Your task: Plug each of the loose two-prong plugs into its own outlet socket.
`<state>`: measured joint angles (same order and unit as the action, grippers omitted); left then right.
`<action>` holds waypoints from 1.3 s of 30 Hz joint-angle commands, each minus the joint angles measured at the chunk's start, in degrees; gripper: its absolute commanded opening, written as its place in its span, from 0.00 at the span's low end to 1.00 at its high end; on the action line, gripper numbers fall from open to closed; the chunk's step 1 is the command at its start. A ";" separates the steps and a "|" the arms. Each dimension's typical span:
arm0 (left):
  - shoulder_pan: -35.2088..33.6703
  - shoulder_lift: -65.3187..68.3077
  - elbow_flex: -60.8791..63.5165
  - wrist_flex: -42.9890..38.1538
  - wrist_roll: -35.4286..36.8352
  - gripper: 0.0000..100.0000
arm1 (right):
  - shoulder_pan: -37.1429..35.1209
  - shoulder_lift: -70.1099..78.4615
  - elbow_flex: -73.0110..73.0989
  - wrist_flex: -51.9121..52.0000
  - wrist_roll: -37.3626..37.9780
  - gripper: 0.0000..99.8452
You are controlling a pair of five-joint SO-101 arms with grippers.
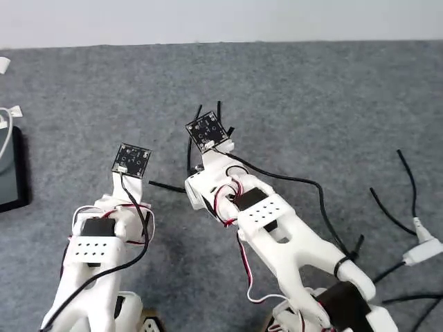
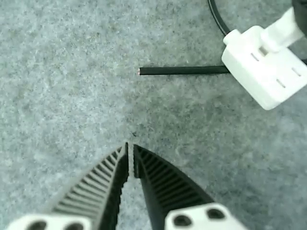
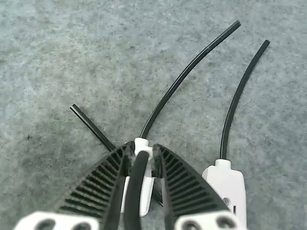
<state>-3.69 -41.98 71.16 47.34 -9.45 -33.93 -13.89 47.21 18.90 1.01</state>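
Covering the table is a grey felt-like mat (image 1: pixel 311 90) that meets a pale wall (image 1: pixel 208 21) along its far edge. A dark flat device (image 1: pixel 10 169) lies at the mat's left edge. The right gripper (image 3: pixel 141 146) is clamped on a white plug (image 3: pixel 147 194) trailing a black cord (image 3: pixel 187 72), just beside a second white connector (image 3: pixel 225 184). The left gripper (image 2: pixel 129 148) is closed on nothing over bare mat, near a white socket block (image 2: pixel 264 72).

The setting looks like a robotics lab bench. A desk (image 1: pixel 332 83) covered in grey felt stands against a plain pale wall (image 1: pixel 221 21). It carries two white plastic arms (image 1: pixel 93 263) with bare circuit boards (image 1: pixel 131 160), exposed wiring and loose black cables (image 3: pixel 191 67).
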 commanded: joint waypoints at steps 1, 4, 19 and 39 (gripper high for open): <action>-0.35 -1.32 -0.75 -1.67 0.35 0.02 | 0.31 0.13 -3.43 -0.57 0.35 0.01; -0.35 -1.32 -0.75 -1.67 0.35 0.02 | 0.22 0.48 -3.43 -0.57 0.35 0.01; -0.44 -1.32 -0.75 -1.76 0.35 0.02 | -0.92 0.75 -3.08 -0.48 0.18 0.01; -0.53 -1.32 -0.84 -1.76 0.35 0.02 | -1.36 0.84 -3.08 12.26 0.18 0.01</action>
<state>-3.69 -41.98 71.16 47.25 -9.45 -34.81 -12.84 46.59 26.99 1.01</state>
